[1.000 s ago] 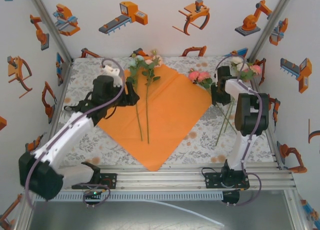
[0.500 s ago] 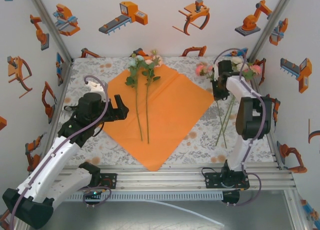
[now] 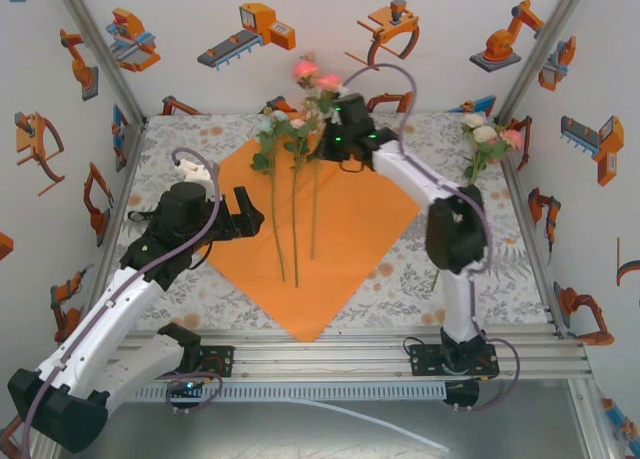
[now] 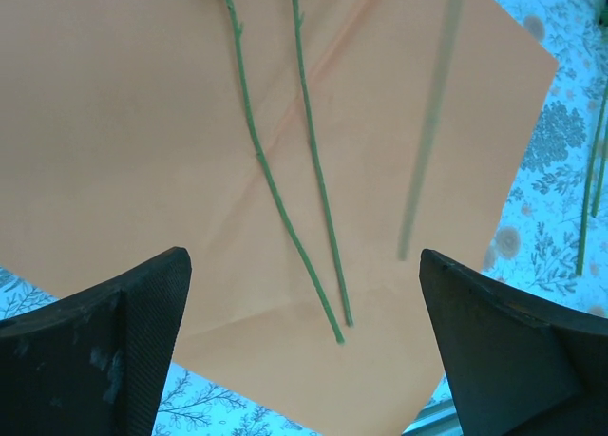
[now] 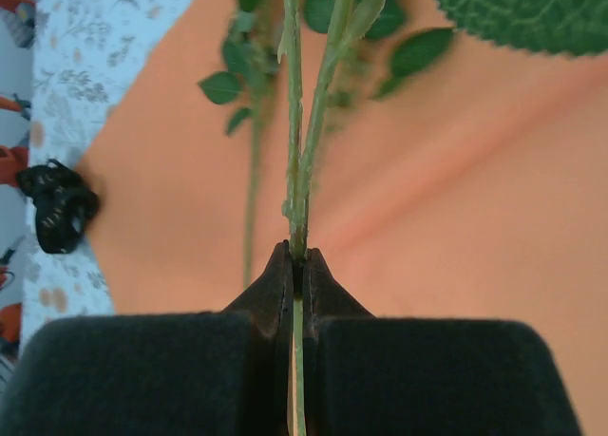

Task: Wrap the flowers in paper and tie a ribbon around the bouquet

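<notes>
Right gripper (image 5: 296, 261) around flowers (image 3: 313, 211), blooms (image 3: 317, 75) rearward.

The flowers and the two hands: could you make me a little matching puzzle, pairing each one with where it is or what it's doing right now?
Things:
1. left hand
2. right hand
3. two pale flowers
4. cream and pink bunch

Places or states:
A. on the tablecloth, near the far right corner
B. shut on the stem of a pink flower
C. lying side by side on the orange paper
D. open, holding nothing

Pairs: 1-D, 2-B, 3-C, 4-A.
</notes>
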Motion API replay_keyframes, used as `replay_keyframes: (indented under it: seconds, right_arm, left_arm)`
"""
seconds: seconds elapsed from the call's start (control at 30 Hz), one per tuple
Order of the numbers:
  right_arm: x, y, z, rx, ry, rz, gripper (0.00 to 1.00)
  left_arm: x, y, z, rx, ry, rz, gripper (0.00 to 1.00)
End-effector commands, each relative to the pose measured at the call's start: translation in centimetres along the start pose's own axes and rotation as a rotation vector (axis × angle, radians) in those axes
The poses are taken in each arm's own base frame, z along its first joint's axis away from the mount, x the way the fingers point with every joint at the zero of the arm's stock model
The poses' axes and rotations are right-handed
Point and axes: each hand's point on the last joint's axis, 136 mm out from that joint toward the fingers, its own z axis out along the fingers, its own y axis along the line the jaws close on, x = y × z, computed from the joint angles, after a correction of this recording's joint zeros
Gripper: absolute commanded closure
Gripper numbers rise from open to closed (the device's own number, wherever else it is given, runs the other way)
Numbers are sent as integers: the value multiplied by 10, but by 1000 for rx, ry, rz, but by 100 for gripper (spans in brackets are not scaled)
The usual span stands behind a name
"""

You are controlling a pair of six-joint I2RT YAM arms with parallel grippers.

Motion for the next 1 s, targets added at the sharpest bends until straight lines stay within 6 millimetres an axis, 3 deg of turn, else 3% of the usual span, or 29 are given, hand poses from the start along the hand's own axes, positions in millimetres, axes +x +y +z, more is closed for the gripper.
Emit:
replay_keyframes:
  seconds: [0.0,0.17,0.33,0.43,0.5,0.6,0.7,0.77,0.87,0.97]
  right_arm:
    - [6,22,40,-21,59,95,100]
    - [38,33,92,-20,160,101,100]
    - [52,21,96,14,202,84,84]
    - [37,32,77,-16,184,40,66]
    - [17,34,53,-10,145,3,60]
    - [-14,21,7,16,92,-1,56]
    - [-39,-10,-49,61,22,5,55]
    - [-48,-44,-88,127,-35,-7,54]
    - [-46,-131,-153,336,-114,22,52]
    - [-25,-227,-216,576,-174,108,52]
  left_arm:
    - [3,-7,-2,54,-5,-48,2]
    - [5,-3,-5,35,-9,-52,2]
    - [6,4,-5,1,-18,-59,2]
    - [8,2,1,6,-5,-65,2]
    - [9,-2,5,26,6,-71,2]
    - [10,-10,9,73,20,-82,2]
    - [11,-29,10,176,25,-80,2]
    - [10,-52,7,292,18,-57,2]
    - [14,-92,-1,468,5,14,2]
    - [23,-128,-6,591,7,120,2]
